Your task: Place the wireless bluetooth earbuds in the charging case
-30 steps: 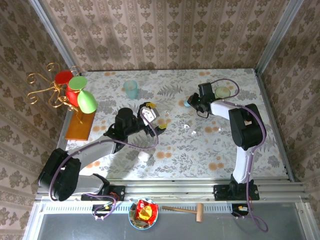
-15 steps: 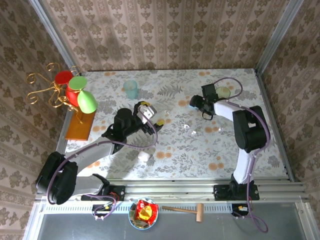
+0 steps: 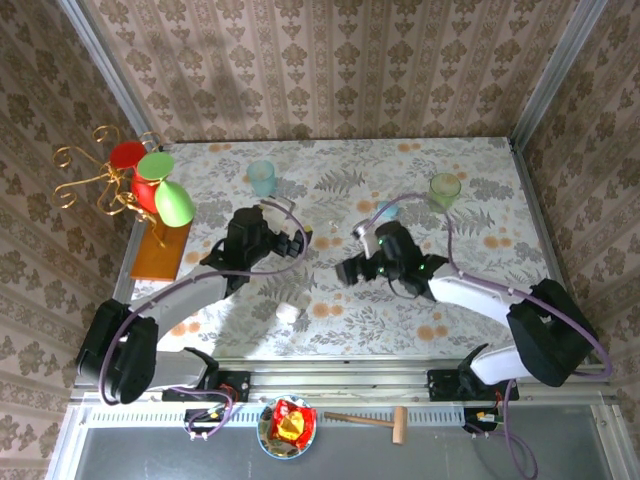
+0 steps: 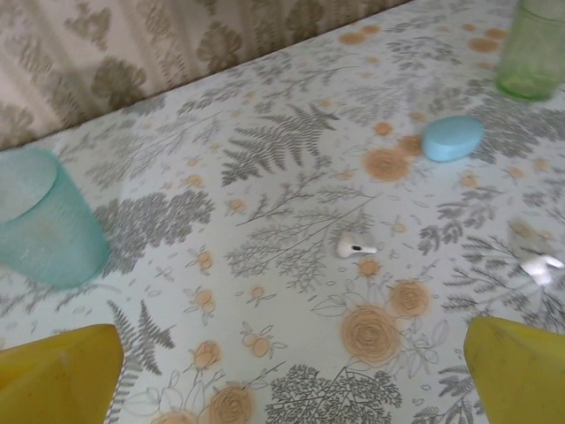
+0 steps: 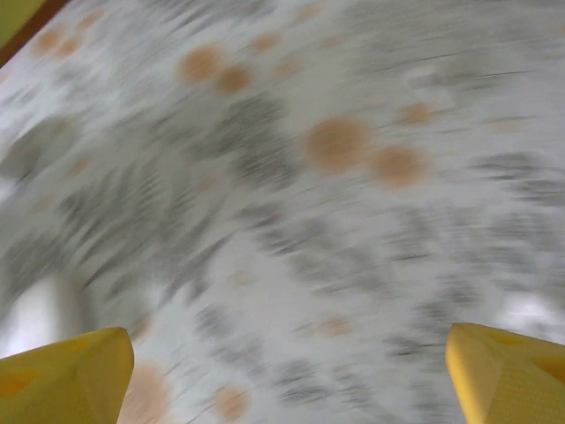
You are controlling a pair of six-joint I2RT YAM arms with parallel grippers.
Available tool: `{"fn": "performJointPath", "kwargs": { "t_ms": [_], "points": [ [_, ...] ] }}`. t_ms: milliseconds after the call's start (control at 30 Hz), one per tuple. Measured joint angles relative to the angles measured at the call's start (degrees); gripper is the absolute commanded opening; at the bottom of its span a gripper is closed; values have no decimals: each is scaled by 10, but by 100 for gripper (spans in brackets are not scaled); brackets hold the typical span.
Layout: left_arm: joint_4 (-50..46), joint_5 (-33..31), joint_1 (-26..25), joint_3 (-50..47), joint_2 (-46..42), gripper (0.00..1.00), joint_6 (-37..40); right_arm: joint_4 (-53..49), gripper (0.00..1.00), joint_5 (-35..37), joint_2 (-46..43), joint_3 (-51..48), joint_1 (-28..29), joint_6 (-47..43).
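Nearest the arm bases, a small white rounded pebble-like piece [image 3: 288, 312] lay on the floral-patterned table [image 3: 470, 331]. Just beyond it the right gripper [image 5: 282, 375] hung over bare table, its yellow fingers [image 5: 66, 371] spread wide with nothing between them; that wrist picture was smeared. The left gripper [image 4: 282, 371] was likewise released and empty. Ahead of it a tiny white stemmed earbud [image 4: 355, 247] lay on its side, with a second earbud [image 4: 541, 267] off to the right. Both were loose and well apart from the light blue rounded pebble-shaped case [image 4: 453, 138] farther back, which looked closed. Farthest stood a teal plastic cup [image 4: 40, 216] and a green glass [image 4: 533, 49]. The likely trouble was that the buds were so small and smooth that fingers closing off-centre could flick one away. The two grippers, near each other, could also collide.
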Motion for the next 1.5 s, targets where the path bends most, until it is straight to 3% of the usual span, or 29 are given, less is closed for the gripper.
{"fn": "performJointPath", "kwargs": {
  "t_ms": [167, 367, 733, 1033, 1300, 1500],
  "points": [
    [-37, -16, 31, 27, 2, 100, -65, 63, 92, -32, 29, -41, 111, -57],
    [-76, -31, 34, 47, 2, 100, -106, 112, 92, -5, 146, 9, 212, -100],
    [-104, -37, 34, 46, 2, 100, -124, 152, 79, 75, 261, 72, 224, -143],
    [-113, -41, 34, 46, 2, 100, -124, 160, 36, 71, 278, 89, 229, -180],
    [-120, -37, 34, 50, 2, 100, -124, 142, 35, 72, 242, 61, 229, -204],
    [-165, 21, 34, 98, 2, 100, -121, 76, 35, 99, 149, 46, 216, -247]
  ]
}}
